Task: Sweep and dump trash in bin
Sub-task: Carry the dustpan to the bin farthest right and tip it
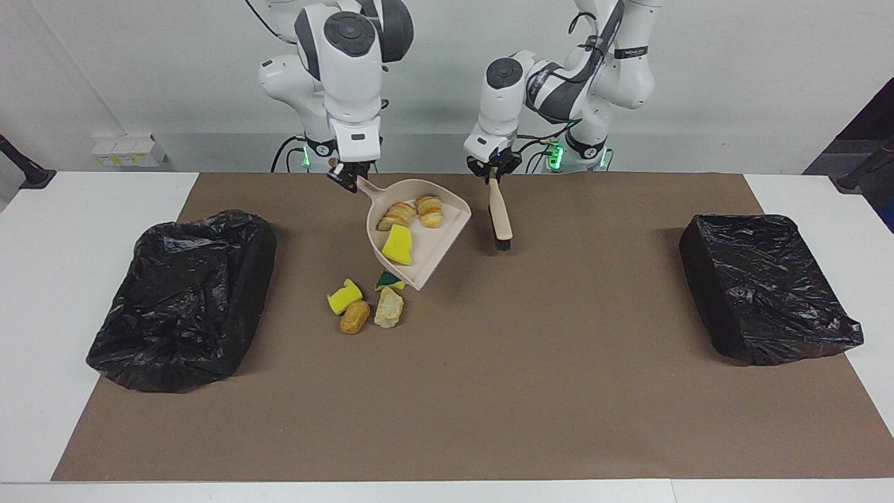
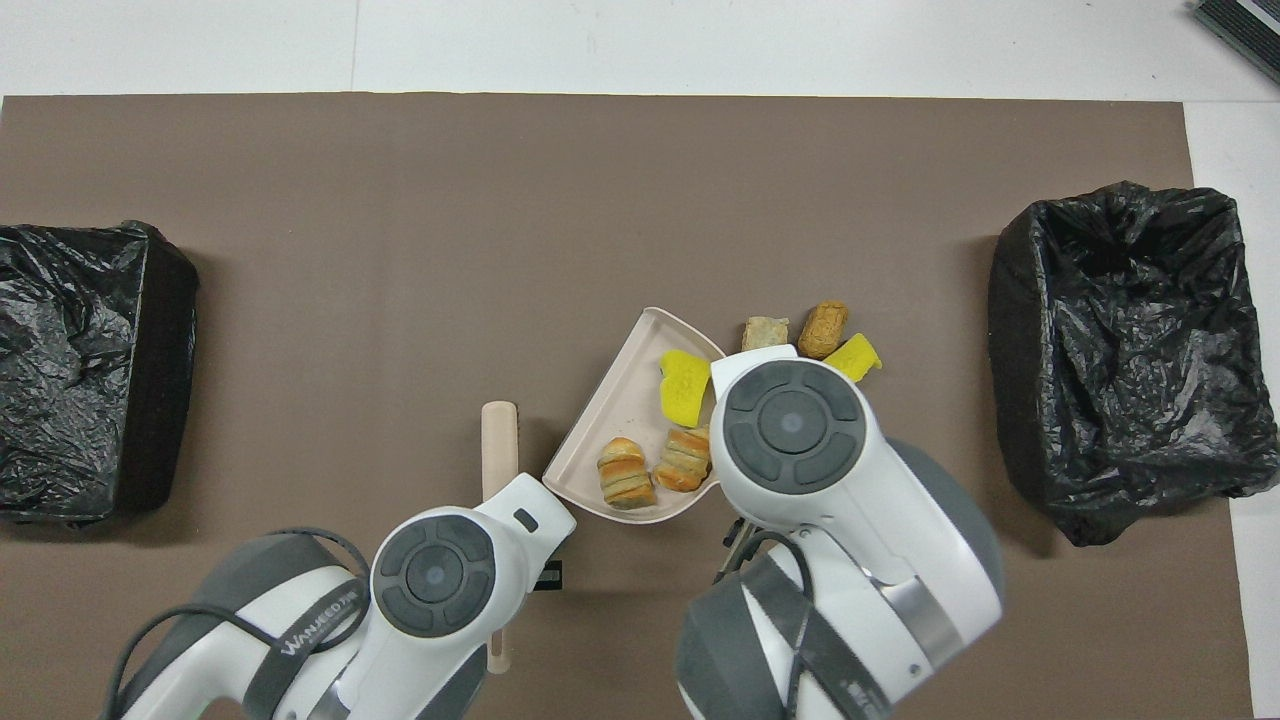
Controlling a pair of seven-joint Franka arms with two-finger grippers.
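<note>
In the facing view, our right gripper [image 1: 347,176] sits upper centre-left of the frame, clenched on the handle of the beige dustpan [image 1: 434,246], which hangs lifted and tilted over the brown mat [image 1: 489,391]. Three scraps of the trash ride in the pan: two golden bread-like lumps [image 1: 398,214] near the handle end and a yellow sponge piece [image 1: 397,246] lower down toward the lip. Our left gripper [image 1: 493,170], just right of the upper centre, grasps the top of the brush [image 1: 500,218], whose tan handle slopes down to dark bristles held above the mat.

The other four scraps lie on the mat just below the pan's lip, left of the frame's centre: a green-and-yellow sponge [image 1: 386,281] partly hidden by the pan, a second yellow sponge [image 1: 344,297], a golden lump [image 1: 355,316] and a pale tan lump [image 1: 389,307], close together.

One black-lined bin [image 1: 183,299] fills the left-middle of the frame, a second bin [image 1: 765,286] the right-middle.

In the overhead view our right arm's wrist covers part of the pan [image 2: 620,420] at the lower centre.
</note>
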